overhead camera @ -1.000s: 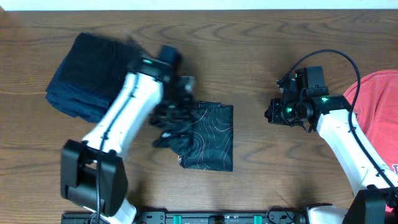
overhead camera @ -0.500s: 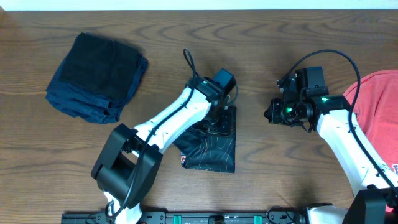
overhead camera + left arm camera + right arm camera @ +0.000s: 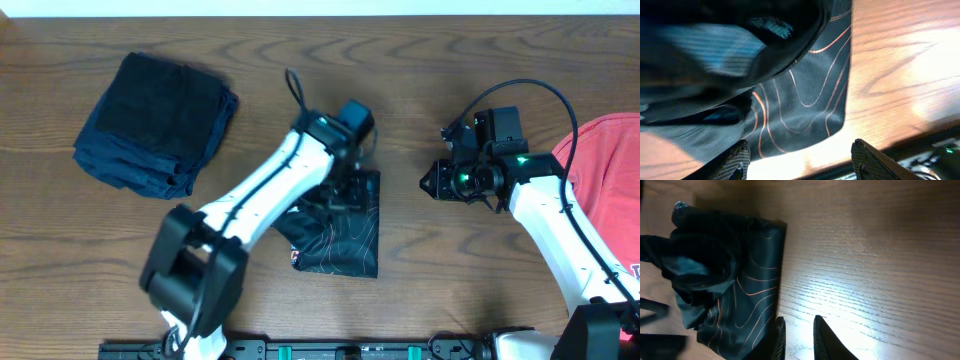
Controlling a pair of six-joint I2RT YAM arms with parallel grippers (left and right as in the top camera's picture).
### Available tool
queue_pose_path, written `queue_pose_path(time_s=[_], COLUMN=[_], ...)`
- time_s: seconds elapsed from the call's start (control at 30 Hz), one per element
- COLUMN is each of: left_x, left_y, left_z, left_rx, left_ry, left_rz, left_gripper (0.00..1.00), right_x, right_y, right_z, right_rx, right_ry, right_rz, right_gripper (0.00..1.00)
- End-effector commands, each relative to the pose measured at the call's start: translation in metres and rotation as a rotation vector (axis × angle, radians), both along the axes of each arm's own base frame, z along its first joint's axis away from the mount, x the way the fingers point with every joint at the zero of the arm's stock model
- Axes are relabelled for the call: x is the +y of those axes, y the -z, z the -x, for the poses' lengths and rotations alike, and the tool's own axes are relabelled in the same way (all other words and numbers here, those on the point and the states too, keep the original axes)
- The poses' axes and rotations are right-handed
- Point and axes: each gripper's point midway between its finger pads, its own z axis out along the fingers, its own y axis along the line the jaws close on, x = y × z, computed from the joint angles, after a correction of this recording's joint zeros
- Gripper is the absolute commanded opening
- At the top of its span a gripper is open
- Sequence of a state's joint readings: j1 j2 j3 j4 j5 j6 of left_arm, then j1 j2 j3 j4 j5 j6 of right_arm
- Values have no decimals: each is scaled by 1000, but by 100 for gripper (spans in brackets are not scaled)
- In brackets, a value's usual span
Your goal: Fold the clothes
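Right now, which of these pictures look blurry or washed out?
Overhead: evenly lit and mostly sharp. Left wrist: the jersey smears into blur at the top, and glare washes out the table. Right wrist: sharp, with a bright patch on the table by the right end effector.

No legible text, brands or numbers, black jersey (image 3: 350, 235) shows only orange lines

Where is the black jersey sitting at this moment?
In the overhead view the black jersey lies mostly folded at centre front, partly under the left arm, between the dark folded pile at far left and the red T-shirt at right.
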State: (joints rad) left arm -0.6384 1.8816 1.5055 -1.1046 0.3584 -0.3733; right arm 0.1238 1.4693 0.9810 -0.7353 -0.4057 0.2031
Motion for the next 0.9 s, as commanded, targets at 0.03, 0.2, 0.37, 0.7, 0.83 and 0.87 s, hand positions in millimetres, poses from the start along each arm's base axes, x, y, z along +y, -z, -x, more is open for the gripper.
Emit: queue_pose_path(time_s=[0.03, 0.2, 0.37, 0.7, 0.83, 0.87], left_x=[29, 70, 76, 67, 59, 51], left_y=[-48, -39, -9, 9, 6, 2], left_z=[-34, -57, -59, -70, -54, -47], left_rx=[-195, -241, -184, -240, -176, -144], left_ry=[-6, 8, 131, 373, 357, 343], left_rz=[1, -79, -32, 20, 84, 138], left_gripper=[71, 84, 90, 50, 10, 6], right_x=[6, 16, 18, 17, 16, 16], right_y=[-5, -8, -8, -7, -6, -6], right_z=[-1, 3, 3, 7, 7, 7], right_rx=[-28, -48, -49, -32, -27, -29], right_ry=[-60, -131, -137, -136, -133, -134], right_rz=[-38, -65, -65, -63, -56, -56], right_gripper=[19, 21, 22, 22, 22, 22])
